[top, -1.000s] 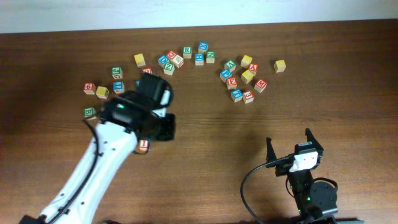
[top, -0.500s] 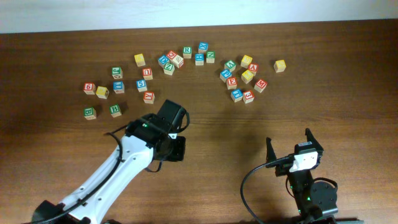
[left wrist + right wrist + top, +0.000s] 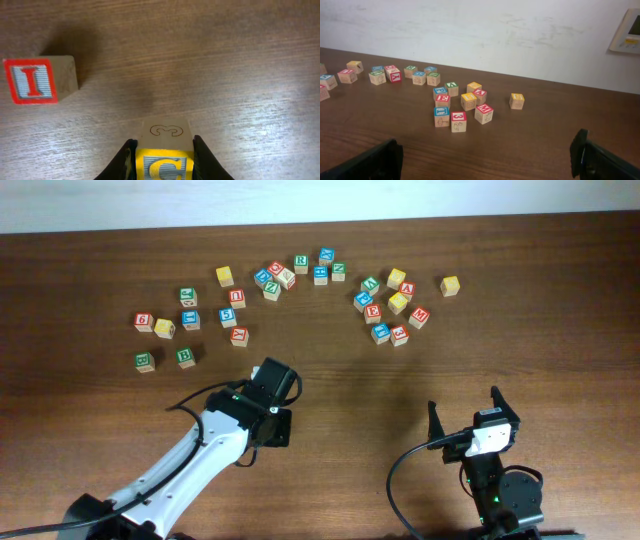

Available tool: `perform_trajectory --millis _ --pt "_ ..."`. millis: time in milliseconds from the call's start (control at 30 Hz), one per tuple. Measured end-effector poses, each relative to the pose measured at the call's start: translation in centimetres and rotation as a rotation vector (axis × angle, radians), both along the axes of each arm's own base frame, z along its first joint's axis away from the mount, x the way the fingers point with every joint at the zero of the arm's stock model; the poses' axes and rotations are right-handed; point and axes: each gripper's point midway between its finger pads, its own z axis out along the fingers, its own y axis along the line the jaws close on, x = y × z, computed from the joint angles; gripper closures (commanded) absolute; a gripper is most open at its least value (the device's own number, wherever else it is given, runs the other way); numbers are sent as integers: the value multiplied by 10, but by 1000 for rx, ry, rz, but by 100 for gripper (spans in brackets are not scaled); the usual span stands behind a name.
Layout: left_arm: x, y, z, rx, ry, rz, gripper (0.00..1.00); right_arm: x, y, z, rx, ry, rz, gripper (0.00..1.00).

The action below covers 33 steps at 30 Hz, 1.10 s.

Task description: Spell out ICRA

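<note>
Clamped on the yellow-faced "C" cube [image 3: 165, 169] from both sides: the left gripper [image 3: 163, 145], dark fingers [image 3: 127, 162] pressed to the cube's flanks, an outlined "3" showing on the bare wooden face ahead of the yellow one. Not possible to tell from either view whether the cube is lifted or resting on the table [image 3: 560, 340]. Up and to the left in the wrist view, well apart from the held cube and flat on the wood: the red-faced "I" cube [image 3: 32, 81], red face up. From overhead, both cubes hidden beneath the left arm, stretched from the lower left corner toward the table's middle. Farther back, among the other cubes scattered along the far side: the green "R" cube [image 3: 301, 261] in the central cluster, and the red "A" cube [image 3: 406, 288] in the right-hand cluster, just beside a yellow-faced cube [image 3: 397, 278]. Spread wide with nothing between its fingers: the right gripper [image 3: 465, 402], raised near the table's front right edge, well apart from every cube, facing the right-hand cluster and the pale wall [image 3: 470, 30] behind it.
</note>
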Motion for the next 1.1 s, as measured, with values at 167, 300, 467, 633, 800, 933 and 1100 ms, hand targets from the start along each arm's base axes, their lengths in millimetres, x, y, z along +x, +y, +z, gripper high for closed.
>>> perform_trajectory --millis 167,300,467,633,800,933,1100 --pt "2 1 0 7 -10 2 78 0 0 0 0 0 0 2" --pt "3 0 0 5 -15 2 78 0 0 0 0 0 0 2" --pt "4 1 -12 25 13 3 77 0 0 0 1 0 0 2" --pt "9 0 -17 35 2 5 75 0 0 0 1 0 0 2" --pt "16 7 -16 74 -32 16 75 0 0 0 1 0 0 2" --pt "17 9 -15 86 -39 19 76 0 0 0 0 0 0 2" --pt "19 9 -15 88 -48 20 77 0 0 0 0 0 0 2"
